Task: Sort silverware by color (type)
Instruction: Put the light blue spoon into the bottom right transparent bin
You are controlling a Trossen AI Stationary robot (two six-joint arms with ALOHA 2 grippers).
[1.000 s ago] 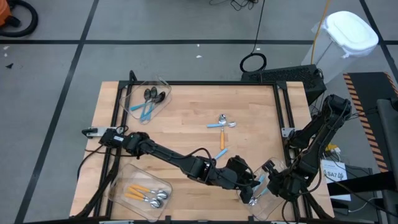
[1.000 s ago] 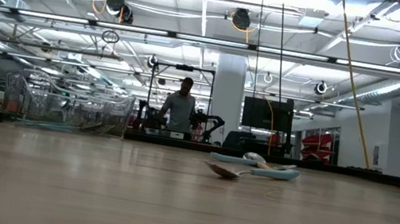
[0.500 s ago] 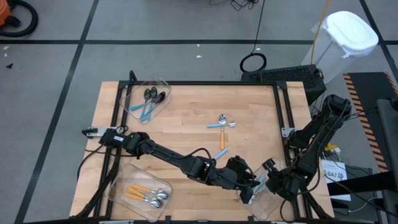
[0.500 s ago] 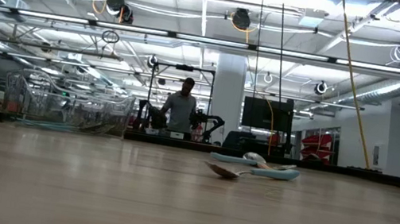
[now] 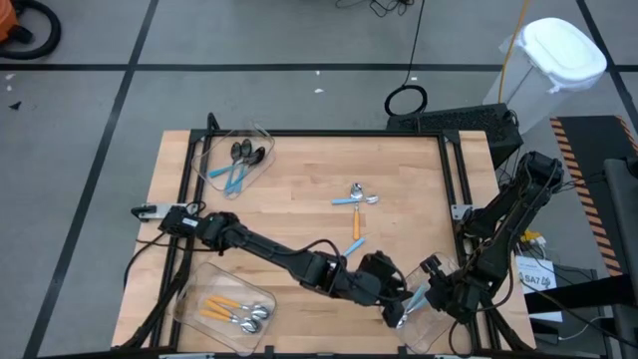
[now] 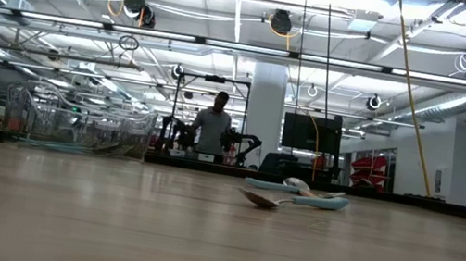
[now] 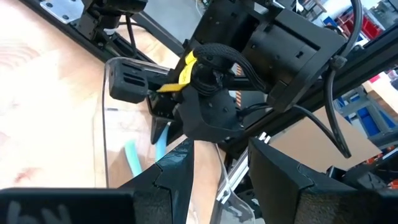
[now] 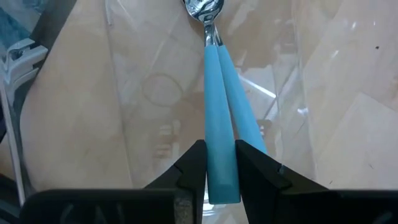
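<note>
My right gripper (image 8: 221, 148) (image 5: 423, 293) is shut on a spoon (image 8: 214, 74) with a silver bowl and a light-blue handle, above the clear bin (image 5: 431, 327) at the table's near right corner. A second light-blue strip (image 8: 249, 127) lies beside the handle; spoon or reflection, I cannot tell. My left gripper (image 7: 221, 171) (image 5: 395, 302) is open right beside the bin's left wall, facing the right gripper (image 7: 155, 118). Loose spoons (image 5: 355, 197), one orange-handled (image 5: 357, 225), two blue-handled (image 5: 355, 245), lie flat mid-table and show in the low view (image 6: 293, 196). My right gripper pinches the spoon's light-blue handle at its free end (image 8: 219, 127) between the two fingers (image 8: 194, 163). The fingers lie along the handle. The silver bowl (image 8: 204, 7) points away from the gripper, over the clear bin's floor; whether it touches the floor I cannot tell.
A clear bin (image 5: 237, 160) at the far left corner holds black spoons with blue handles. Another clear bin (image 5: 227, 311) at the near left corner holds silver spoons with orange handles. The left arm (image 5: 279, 254) stretches across the table's near half. A person stands far behind the table (image 6: 212, 127).
</note>
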